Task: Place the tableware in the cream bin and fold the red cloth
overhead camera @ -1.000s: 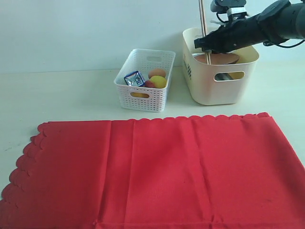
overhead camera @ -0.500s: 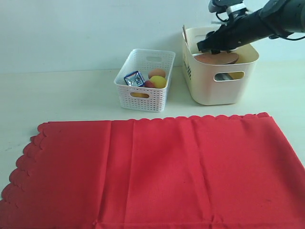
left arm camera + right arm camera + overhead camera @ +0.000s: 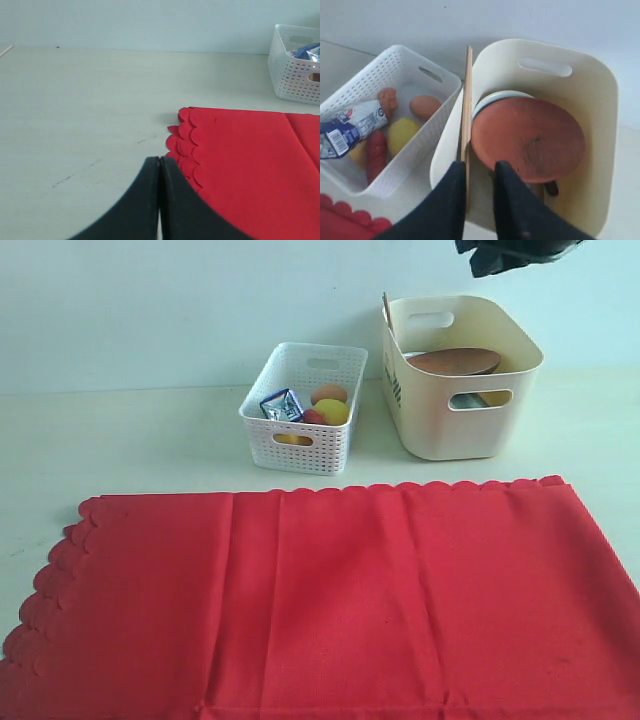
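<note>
The red cloth (image 3: 330,600) lies spread flat on the table, its scalloped end (image 3: 182,135) just ahead of my left gripper (image 3: 160,160), which is shut and empty. The cream bin (image 3: 430,430) holds the brown wooden plate (image 3: 455,361) tilted over a pale bowl (image 3: 495,96). A light chopstick (image 3: 386,310) leans in the bin's left corner. My right gripper (image 3: 480,167) hangs above the bin (image 3: 600,100), its jaws a little apart with nothing between them. The chopstick (image 3: 467,100) passes beside one finger. In the exterior view only the right arm's dark end (image 3: 505,254) shows, at the top edge.
A white perforated basket (image 3: 300,425) stands left of the cream bin with an egg (image 3: 329,393), a lemon (image 3: 333,412) and a blue-and-white packet (image 3: 282,405) inside. Bare table lies between the bins and the cloth and to the cloth's left (image 3: 85,115).
My right gripper has let go of the chopsticks it held upright over the bin and risen almost out of the exterior view. A chopstick now leans in the bin's corner.
</note>
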Robot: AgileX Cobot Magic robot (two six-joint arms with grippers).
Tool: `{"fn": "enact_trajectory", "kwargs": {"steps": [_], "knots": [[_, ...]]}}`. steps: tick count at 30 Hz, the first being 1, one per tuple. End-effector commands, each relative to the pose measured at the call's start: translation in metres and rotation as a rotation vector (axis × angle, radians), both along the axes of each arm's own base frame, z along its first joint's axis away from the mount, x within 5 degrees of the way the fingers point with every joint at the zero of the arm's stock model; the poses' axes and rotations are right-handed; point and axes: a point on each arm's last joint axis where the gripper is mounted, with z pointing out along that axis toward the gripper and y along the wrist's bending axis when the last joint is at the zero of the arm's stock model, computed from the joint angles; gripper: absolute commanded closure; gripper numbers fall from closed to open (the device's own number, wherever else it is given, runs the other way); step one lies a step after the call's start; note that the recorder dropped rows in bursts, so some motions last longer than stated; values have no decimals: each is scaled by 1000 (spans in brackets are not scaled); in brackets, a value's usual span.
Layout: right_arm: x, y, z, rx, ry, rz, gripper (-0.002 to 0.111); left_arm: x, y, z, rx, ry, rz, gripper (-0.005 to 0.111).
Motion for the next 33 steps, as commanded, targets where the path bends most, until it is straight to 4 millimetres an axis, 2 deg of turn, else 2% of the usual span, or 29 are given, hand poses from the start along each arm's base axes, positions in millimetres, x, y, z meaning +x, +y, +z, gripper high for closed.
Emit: {"fn": "enact_trajectory", "kwargs": {"steps": [1,4,8,16,28,32,33], "knots": [[-35,-4,35,-27,62,35,106,0,0,1,-2,-16,4,107],[-57,-5,51,-38,103,70,108,0,0,1,-2,-16,4,107],[-92,-9,62,-37,62,60,108,0,0,1,-2,-16,4,107],[-174,-21,67,-50,-37,25,108,0,0,1,-4,-16,4,107],[-307,-36,79,-14,-321,-7,108,0,0,1,-3,-16,4,107],[-348,-40,77,-8,-418,-12,108,0,0,1,-3,-16,4,107],[-365,-42,74,-8,-458,-15,108,0,0,1,-3,-16,4,107]]}}
